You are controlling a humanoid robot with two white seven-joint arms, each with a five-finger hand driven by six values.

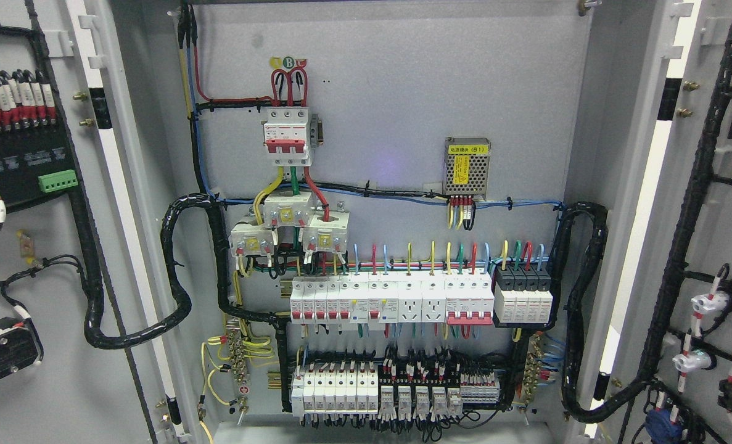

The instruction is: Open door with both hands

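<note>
The left door [45, 296] of the electrical cabinet stands swung wide at the picture's left, its inner face showing a row of fuse-like terminals, a green connector block and a black wiring loom [174, 271] that loops across the hinge gap into the cabinet. In the middle, the backplate [403, 92] carries a three-pole main breaker [287, 134], a small mesh-cased power supply [466, 168] and two rows of miniature breakers [403, 299]. At the right, the right door [711, 246] is likewise fully open, with its own loom and indicator-lamp backs.

Neither robot hand is in view, so the state of their fingers cannot be told. Both doors appear already open.

The doors look like stiff painted sheet steel, fairly heavy with mounted parts, and smooth. Any further hold is best taken on a bare free edge, clear of the wiring.
</note>
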